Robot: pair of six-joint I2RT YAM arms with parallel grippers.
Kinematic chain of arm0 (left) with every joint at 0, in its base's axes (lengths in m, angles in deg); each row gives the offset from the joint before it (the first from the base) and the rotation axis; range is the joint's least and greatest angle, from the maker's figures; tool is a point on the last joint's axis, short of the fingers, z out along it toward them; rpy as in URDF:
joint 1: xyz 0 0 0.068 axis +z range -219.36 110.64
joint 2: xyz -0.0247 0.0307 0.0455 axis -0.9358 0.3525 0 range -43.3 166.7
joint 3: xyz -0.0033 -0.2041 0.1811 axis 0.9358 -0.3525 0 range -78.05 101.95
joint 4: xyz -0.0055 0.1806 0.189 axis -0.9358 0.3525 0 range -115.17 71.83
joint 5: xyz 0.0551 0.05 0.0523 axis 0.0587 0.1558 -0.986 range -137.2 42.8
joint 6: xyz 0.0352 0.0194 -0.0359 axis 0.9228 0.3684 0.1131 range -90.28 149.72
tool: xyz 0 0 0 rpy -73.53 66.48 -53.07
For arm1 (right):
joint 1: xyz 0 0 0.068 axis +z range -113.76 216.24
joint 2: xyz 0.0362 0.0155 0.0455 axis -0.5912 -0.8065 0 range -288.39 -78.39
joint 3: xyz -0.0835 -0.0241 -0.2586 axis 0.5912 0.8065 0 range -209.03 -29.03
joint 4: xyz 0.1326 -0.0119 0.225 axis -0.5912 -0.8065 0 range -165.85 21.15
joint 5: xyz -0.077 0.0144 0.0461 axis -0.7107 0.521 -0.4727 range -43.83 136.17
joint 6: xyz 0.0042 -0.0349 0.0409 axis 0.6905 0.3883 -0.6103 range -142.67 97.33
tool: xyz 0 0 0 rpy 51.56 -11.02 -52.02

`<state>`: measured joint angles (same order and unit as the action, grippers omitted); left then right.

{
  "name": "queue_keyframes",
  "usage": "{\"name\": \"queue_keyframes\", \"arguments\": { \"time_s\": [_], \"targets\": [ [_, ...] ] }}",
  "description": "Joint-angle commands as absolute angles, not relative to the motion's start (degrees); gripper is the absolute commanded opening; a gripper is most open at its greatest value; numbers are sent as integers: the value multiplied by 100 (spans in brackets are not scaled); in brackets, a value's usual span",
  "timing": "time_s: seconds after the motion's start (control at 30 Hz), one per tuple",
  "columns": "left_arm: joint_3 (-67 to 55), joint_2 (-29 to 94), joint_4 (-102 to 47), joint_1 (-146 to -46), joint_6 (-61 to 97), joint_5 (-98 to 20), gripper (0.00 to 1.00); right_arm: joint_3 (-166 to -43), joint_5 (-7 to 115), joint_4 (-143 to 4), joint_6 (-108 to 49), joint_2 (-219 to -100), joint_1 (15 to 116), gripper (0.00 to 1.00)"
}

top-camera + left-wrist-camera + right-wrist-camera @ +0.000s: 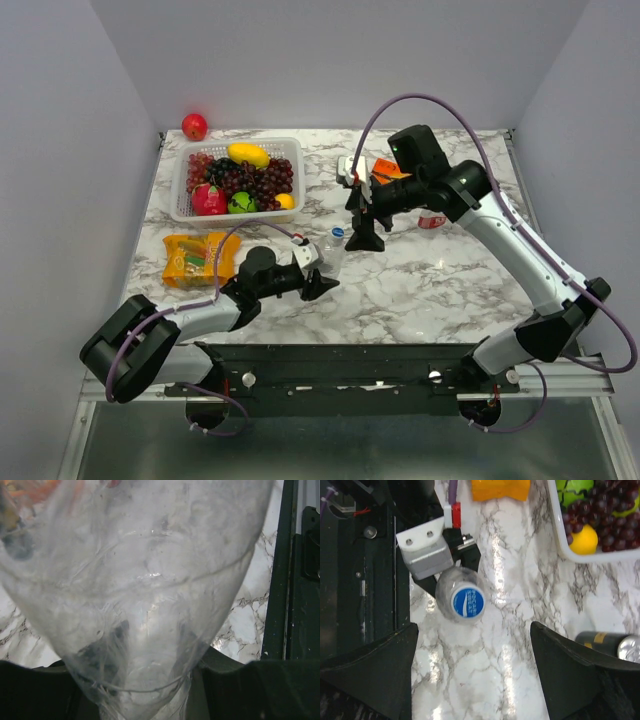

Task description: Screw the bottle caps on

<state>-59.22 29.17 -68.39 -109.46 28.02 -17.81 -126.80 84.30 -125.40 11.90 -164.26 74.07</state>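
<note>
My left gripper [142, 682] is clamped on the clear bottle [145, 580]: the two dark fingers [35, 690] press its lower body from either side, and the plastic fills nearly all of that wrist view. From above, the bottle is held upright above the marble table [420, 290], near the middle and a little toward my side, with the left arm reaching in low from the left. The blue cap [468, 602] sits on top of the bottle's neck; I cannot tell whether it is threaded down or only resting there. My right gripper [472, 635] hangs above the table just beside the bottle, its fingers [375, 670] spread wide, holding nothing and touching nothing; the cap lies off the line between them. Farther out, a dark can [600, 642] lies beside the right finger, a white basket [180, 190] of fruit sits at the back left, and an orange snack packet [195, 258] lies in front of it.
</note>
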Motion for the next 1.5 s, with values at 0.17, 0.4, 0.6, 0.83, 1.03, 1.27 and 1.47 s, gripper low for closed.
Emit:
{"name": "queue_keyframes", "arguments": {
  "time_s": [0.17, 0.4, 0.6, 0.83, 1.03, 1.27, 1.47],
  "targets": [
    [-5564, 3070, -6595, -10918, 3183, -1240, 0, -13361, 9538, -13001, 2750, -17182, 7614, 100],
    [-5476, 3114, -6630, -10830, 2989, -1301, 0, -12906, 9267, -13538, 3771, -16892, 7931, 100],
    [-5371, 3158, -6832, -10628, 2322, -1397, 0, -12544, 8854, -13459, 3762, -16725, 7922, 100],
    [-5300, 3106, -6929, -10417, 2111, -1424, 0, -12307, 8327, -13406, 3358, -16663, 7922, 100],
    [-5256, 3035, -6911, -10206, 1978, -1424, 0, -11703, 7335, -13661, 3051, -16400, 7905, 100],
    [-5204, 3106, -6474, -10197, 2609, -871, 0, -12530, 7666, -13267, 1831, -16539, 7352, 100],
    [-5125, 3106, -5893, -10232, 2937, -484, 0, -14091, 8816, -12573, 1354, -17173, 7210, 100]
  ]
}}
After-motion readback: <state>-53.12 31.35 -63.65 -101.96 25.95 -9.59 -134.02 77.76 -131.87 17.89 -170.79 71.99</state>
